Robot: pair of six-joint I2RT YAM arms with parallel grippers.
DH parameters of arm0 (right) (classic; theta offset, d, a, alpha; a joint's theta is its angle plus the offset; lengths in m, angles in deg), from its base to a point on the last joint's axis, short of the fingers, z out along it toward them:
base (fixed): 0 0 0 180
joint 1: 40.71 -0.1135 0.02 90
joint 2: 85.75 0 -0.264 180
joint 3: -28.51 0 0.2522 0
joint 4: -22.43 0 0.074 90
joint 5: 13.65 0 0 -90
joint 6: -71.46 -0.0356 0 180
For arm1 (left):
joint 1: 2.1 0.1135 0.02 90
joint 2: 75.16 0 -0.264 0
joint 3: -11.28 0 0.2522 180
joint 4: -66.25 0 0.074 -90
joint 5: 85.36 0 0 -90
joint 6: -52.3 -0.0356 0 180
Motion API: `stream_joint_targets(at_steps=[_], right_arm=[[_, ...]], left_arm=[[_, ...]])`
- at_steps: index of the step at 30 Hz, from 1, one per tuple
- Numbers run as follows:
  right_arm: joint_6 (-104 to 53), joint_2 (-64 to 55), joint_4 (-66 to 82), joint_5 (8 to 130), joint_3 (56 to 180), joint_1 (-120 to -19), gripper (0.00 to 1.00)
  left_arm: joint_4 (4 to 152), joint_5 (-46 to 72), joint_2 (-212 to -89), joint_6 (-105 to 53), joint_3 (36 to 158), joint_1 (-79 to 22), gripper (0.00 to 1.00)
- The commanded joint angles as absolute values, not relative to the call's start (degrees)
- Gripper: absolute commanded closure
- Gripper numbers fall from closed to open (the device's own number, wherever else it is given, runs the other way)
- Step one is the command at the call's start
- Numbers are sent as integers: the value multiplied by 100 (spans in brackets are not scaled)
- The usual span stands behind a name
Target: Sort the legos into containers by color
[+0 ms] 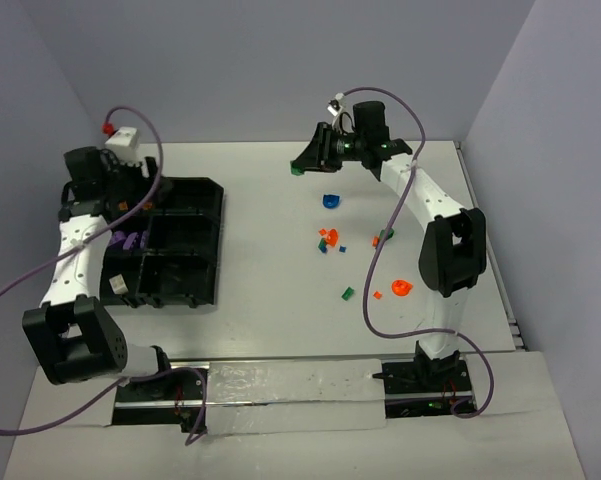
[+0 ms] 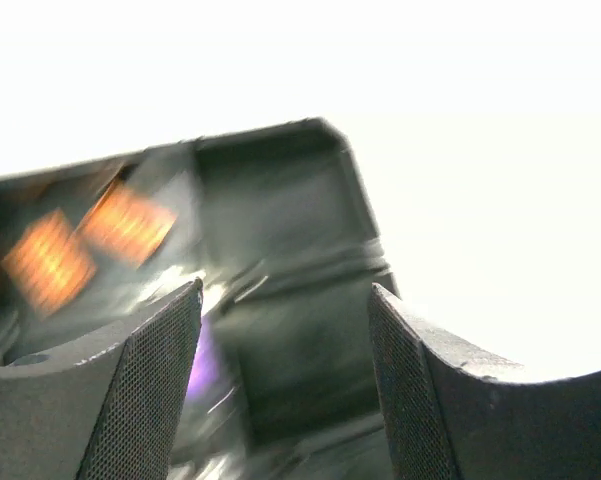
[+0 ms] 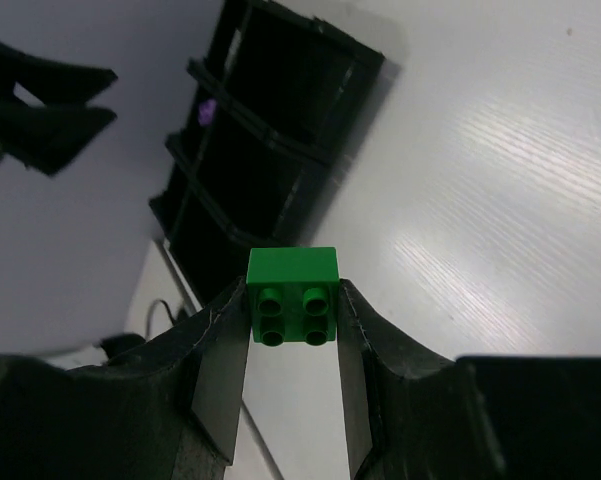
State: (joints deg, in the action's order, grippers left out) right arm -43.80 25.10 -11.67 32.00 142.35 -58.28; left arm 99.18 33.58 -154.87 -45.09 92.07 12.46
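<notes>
Right tool [image 1: 302, 165] is closed on a green brick [image 3: 292, 297], a square two-by-two piece clamped by its side walls, with its studs facing the wrist camera. It hangs above the far middle of the tabletop [image 1: 270, 330]. The coming move turns on the left tool, which comes to take the brick; the black tray [image 1: 180, 235] lies to the robot's left of the right tool and slightly nearer, with a bare strip of tabletop between them. In the wrist view its compartments run away just beyond the brick. Being square, the brick has no long axis to line up. I cannot tell which compartment is meant for green. Left tool [image 2: 285, 300] hovers over the tray's far left corner, much closer to it, with its jaws apart and nothing between them. Below it sit two orange pieces [image 2: 85, 240] in one compartment and a purple piece [image 1: 130, 240] in another. The loose legos [image 1: 327, 238] in red, blue, orange and green lie scattered right of centre, within the right arm's reach.
</notes>
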Motion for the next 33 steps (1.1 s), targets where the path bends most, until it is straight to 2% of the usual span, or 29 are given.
stream_joint_targets(at_steps=[1,7,15,21,33], right_arm=[[-6121,2492,250,3281,14270,-6020,100],[-7019,2613,1028,2955,14239,-6125,100],[-6957,2486,923,3268,14242,-6274,100],[-6940,2456,692,3512,14323,-6377,100],[-6816,2362,841,3261,14320,-6411,100]], left_arm=[[8638,4237,-15273,-3620,9469,-148,27],[7794,3970,-15665,-3081,9601,-1466,27],[7262,3460,-16231,-2817,10160,-2190,26],[7060,2942,-16668,-2490,10594,-2437,26],[7096,2717,-17093,-2411,10958,-2557,31]])
